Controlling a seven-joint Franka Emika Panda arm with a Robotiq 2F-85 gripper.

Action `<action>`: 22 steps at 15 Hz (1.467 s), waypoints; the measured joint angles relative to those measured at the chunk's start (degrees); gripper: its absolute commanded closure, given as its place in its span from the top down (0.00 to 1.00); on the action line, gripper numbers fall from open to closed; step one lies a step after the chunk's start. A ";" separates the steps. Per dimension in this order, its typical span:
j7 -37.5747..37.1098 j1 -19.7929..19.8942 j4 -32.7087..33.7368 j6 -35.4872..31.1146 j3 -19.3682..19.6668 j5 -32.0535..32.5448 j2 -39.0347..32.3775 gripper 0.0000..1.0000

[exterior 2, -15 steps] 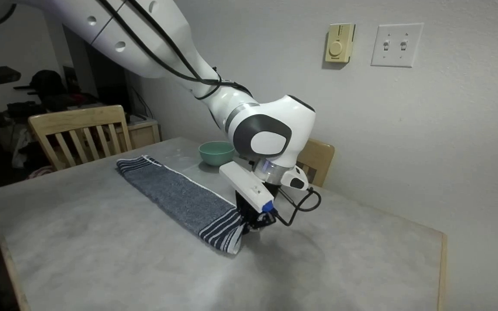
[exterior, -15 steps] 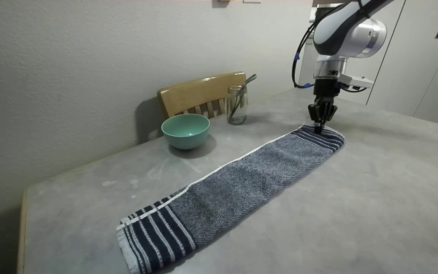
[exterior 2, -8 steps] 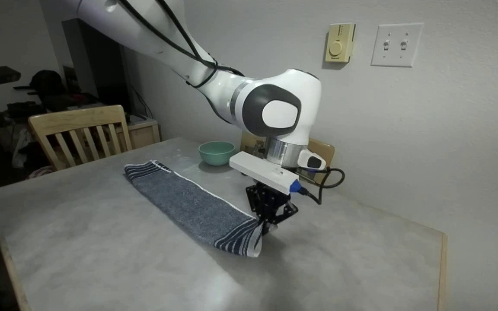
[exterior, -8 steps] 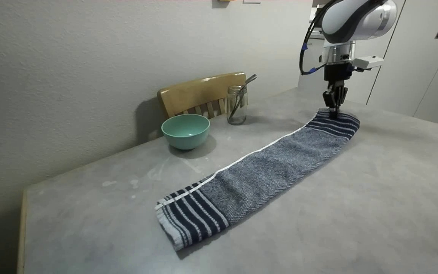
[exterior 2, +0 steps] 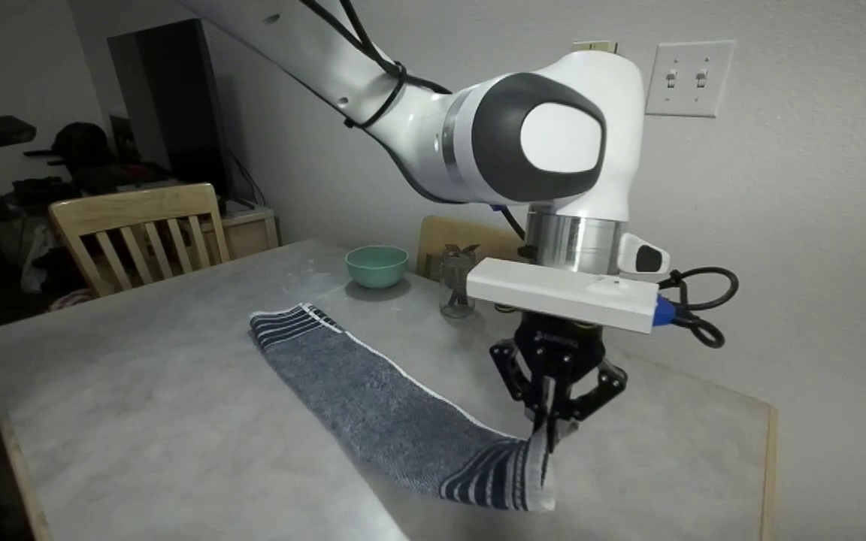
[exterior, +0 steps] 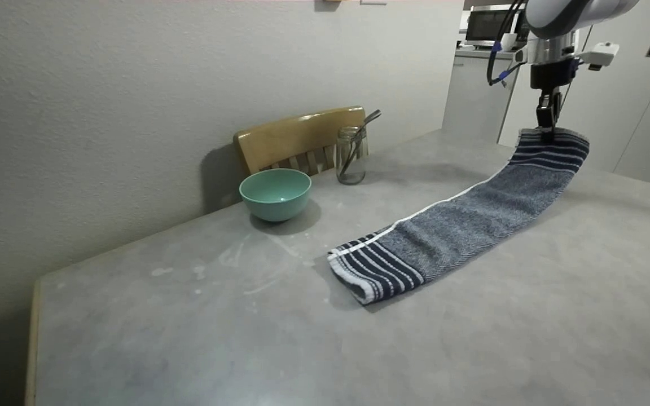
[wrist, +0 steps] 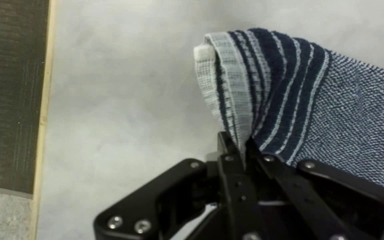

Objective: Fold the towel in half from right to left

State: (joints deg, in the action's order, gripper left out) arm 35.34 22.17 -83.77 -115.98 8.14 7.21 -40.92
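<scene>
The long blue-grey towel with navy and white striped ends shows in both exterior views [exterior: 466,225] [exterior 2: 388,406] and in the wrist view [wrist: 362,120]. My gripper [exterior: 547,134] is shut on the middle of one striped short end, which it holds raised above the table. The gripper also shows in an exterior view [exterior 2: 548,436]. In the wrist view the fingertips [wrist: 238,141] pinch the white hem, and the cloth bunches between them. The far striped end lies on the table, its edge slightly lifted and doubled. The towel's underside is hidden.
A teal bowl [exterior: 275,197] and a glass jar with utensils [exterior: 352,166] stand near the wall side of the grey table [exterior: 161,338]. A wooden chair [exterior: 297,138] is behind them. Another chair [exterior 2: 140,214] stands at the far side. A table edge [wrist: 43,116] shows in the wrist view.
My gripper has moved away from the bowl and upward, dragging the whole towel along the table. The held end has risen and the far striped end has slid after it.
</scene>
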 measured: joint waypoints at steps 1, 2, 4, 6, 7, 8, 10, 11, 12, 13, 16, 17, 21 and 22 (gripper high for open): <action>1.64 0.67 -0.06 -0.03 0.31 0.52 0.48 0.02; 3.08 1.16 -0.27 -0.04 0.46 0.83 1.13 0.02; 5.19 1.41 -0.88 -0.04 0.42 0.97 2.50 0.02; 6.14 0.98 -1.76 -0.01 -0.36 0.91 4.00 0.02; 6.27 0.53 -2.38 0.02 -0.99 0.82 4.83 0.02; 6.27 -0.04 -2.95 0.40 -1.72 0.69 5.60 0.02; 6.25 -1.68 -4.16 2.37 -3.27 0.23 7.29 0.02; 6.17 -2.73 -4.71 3.92 -4.06 -0.17 8.12 0.02; 6.09 -3.77 -5.26 5.43 -4.81 -0.69 9.01 0.02; 5.83 -4.93 -5.72 6.96 -5.50 -1.32 9.75 0.02; 4.20 -8.15 -6.83 10.61 -7.19 -3.46 11.46 0.02; 3.47 -9.08 -7.06 11.44 -7.73 -4.38 11.80 0.02; 0.99 -12.17 -7.21 13.21 -9.60 -7.29 12.04 0.02; 0.55 -12.84 -7.21 13.43 -10.01 -7.65 12.04 0.02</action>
State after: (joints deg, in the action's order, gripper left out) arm 35.88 9.33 -90.98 -102.55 -1.87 -0.44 -28.88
